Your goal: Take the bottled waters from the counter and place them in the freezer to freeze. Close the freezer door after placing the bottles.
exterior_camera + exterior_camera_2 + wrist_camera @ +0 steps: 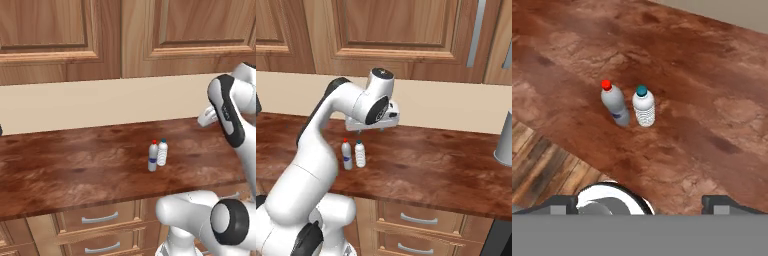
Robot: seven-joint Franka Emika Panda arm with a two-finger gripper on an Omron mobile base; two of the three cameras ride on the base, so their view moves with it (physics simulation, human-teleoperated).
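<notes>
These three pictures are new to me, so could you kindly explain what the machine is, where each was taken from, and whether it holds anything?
It is a white robot arm on a driving base in a rendered kitchen. Two pictures come from cameras on the base, behind the arm to its left and right; the third looks down from the hand. On the dark wooden counter stand two small water bottles, side by side: the red-capped bottle and the teal-capped bottle, both upright. The claw hangs above the counter, open and holding nothing; its two dark fingertips show far apart at the bottom of the hand picture. A grey cylinder stands at the right.
</notes>
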